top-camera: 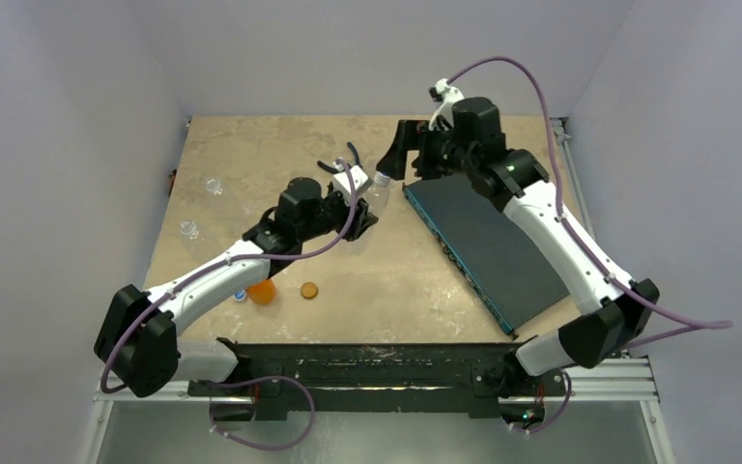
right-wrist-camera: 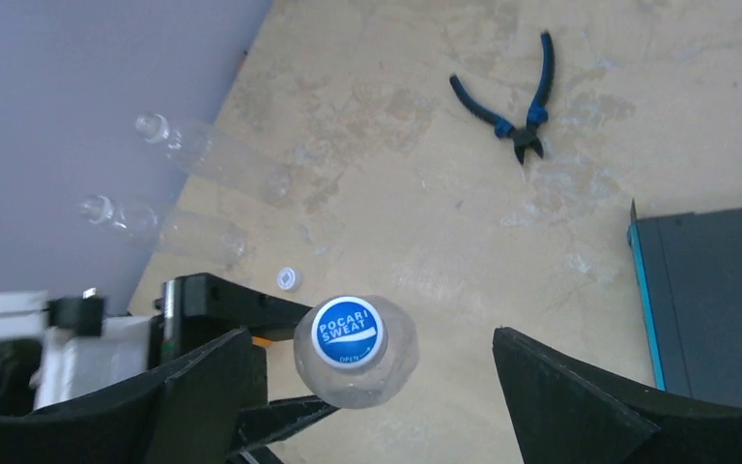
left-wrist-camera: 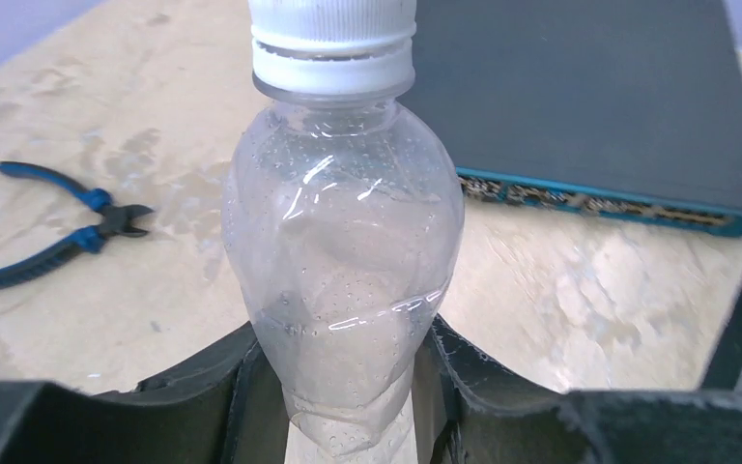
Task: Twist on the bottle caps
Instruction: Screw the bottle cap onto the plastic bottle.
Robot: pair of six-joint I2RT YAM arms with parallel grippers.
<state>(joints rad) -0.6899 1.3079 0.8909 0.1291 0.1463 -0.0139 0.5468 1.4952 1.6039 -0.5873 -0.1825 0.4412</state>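
My left gripper (left-wrist-camera: 348, 387) is shut on the lower body of a clear bottle (left-wrist-camera: 343, 242) and holds it tilted over the table (top-camera: 375, 196). A blue-topped, white-sided cap (right-wrist-camera: 348, 332) sits on its neck (left-wrist-camera: 333, 43). My right gripper (right-wrist-camera: 367, 387) is open. Its jaws stand wide on either side of that cap without touching it, near the table's back middle (top-camera: 408, 159). A small orange bottle (top-camera: 263, 291), a flat orange-brown cap (top-camera: 308, 289) and a small bluish cap (top-camera: 240, 296) lie near the front left.
Two more clear bottles (top-camera: 214, 184) (top-camera: 188, 229) stand at the left edge. Blue-handled pliers (top-camera: 340, 160) lie behind the held bottle. A long dark box with a teal edge (top-camera: 488, 242) lies under the right arm. A whitish cap (right-wrist-camera: 289, 278) lies on the table.
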